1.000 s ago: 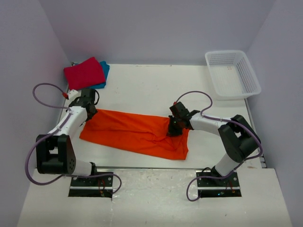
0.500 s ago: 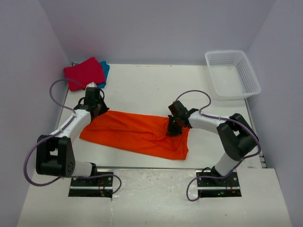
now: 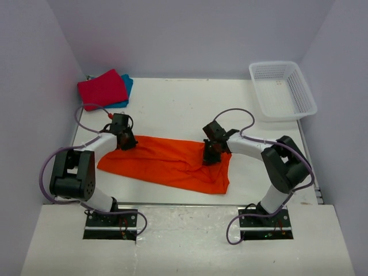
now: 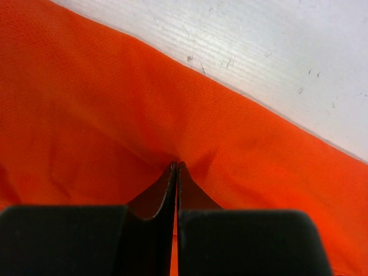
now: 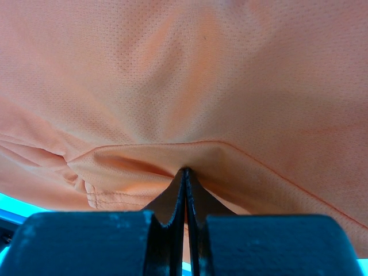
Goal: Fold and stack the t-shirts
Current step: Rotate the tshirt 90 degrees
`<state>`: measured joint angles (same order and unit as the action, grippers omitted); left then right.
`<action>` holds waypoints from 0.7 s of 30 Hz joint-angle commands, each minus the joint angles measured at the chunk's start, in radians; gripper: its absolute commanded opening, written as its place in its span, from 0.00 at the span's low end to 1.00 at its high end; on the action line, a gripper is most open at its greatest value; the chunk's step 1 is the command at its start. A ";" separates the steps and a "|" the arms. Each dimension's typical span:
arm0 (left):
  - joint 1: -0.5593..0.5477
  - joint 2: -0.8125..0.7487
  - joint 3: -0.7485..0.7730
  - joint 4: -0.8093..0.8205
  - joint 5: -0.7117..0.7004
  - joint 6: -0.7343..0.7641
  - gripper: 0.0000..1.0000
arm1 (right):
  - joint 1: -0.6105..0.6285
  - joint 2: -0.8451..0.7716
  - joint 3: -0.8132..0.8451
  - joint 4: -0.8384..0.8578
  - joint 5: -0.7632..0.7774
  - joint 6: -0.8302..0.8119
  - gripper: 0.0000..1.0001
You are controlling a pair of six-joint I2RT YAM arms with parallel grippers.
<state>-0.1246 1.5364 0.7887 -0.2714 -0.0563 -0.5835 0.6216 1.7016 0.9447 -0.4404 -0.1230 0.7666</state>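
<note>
An orange t-shirt (image 3: 167, 162) lies spread as a long strip across the middle of the table. My left gripper (image 3: 127, 144) is at its far left corner, shut on the orange cloth (image 4: 115, 132), which puckers at the fingertips. My right gripper (image 3: 208, 158) is shut on a fold of the same shirt (image 5: 190, 86) near its right end. A folded red t-shirt (image 3: 102, 88) lies on a teal blue t-shirt (image 3: 126, 86) at the back left corner.
A white lattice basket (image 3: 282, 89) stands at the back right. Bare white table (image 3: 172, 106) shows behind the orange shirt. Purple walls close in the sides and back.
My left gripper has moved right along the shirt's far left corner and shut on the cloth. The right gripper has stayed shut on the shirt, almost in place.
</note>
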 commanded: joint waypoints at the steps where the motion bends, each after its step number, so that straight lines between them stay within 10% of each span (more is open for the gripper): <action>1: -0.015 0.004 -0.017 -0.028 -0.008 -0.015 0.00 | 0.000 0.053 0.020 -0.076 0.092 -0.018 0.00; 21: -0.155 -0.035 -0.129 -0.061 0.082 -0.090 0.00 | -0.069 0.447 0.689 -0.438 0.111 -0.167 0.00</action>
<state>-0.2466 1.4845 0.7040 -0.2661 -0.0395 -0.6693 0.5865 2.1036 1.5532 -0.7986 -0.0624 0.6529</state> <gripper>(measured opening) 0.002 0.003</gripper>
